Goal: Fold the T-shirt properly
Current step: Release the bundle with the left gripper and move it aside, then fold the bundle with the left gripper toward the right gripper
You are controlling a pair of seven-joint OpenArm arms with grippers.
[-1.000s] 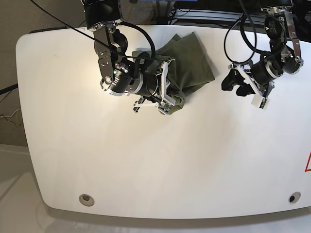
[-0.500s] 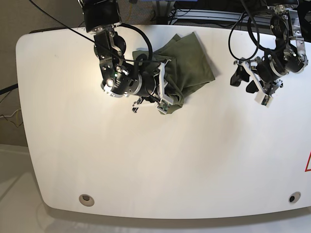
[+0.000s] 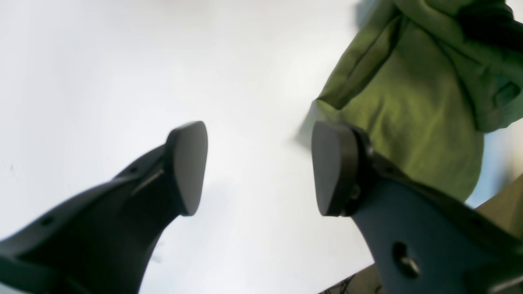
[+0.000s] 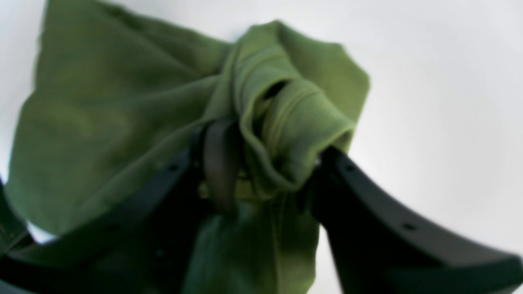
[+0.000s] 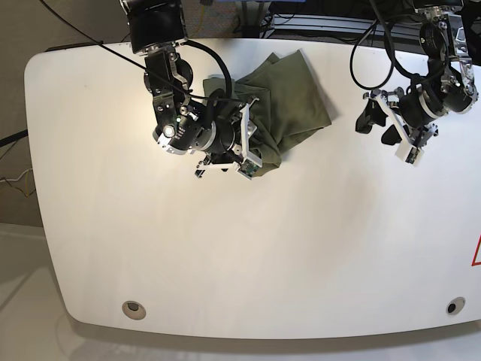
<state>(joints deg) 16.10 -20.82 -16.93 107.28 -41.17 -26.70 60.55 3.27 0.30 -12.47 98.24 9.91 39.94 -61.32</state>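
Olive-green soft cotton T-shirt (image 5: 289, 101) lies bunched near the white table's (image 5: 225, 256) far edge; limp and light, best pinched at a hem. Right gripper (image 4: 265, 171) seems part-open around a fold; left gripper (image 3: 259, 167) gapes empty.

One T-shirt (image 5: 289, 98), olive green, lies bunched at the upper centre of the base view; it is the single piece of cloth there. One white table (image 5: 240, 248) fills most of that frame. Two arms show above it, each ending in one gripper: the right gripper (image 5: 252, 143) at upper left of centre, the left gripper (image 5: 379, 124) at upper right. Each gripper has two dark fingers (image 3: 186, 163). Two small round fittings sit near the table's lower edge, one at lower left (image 5: 134, 307), one at lower right (image 5: 451, 307).
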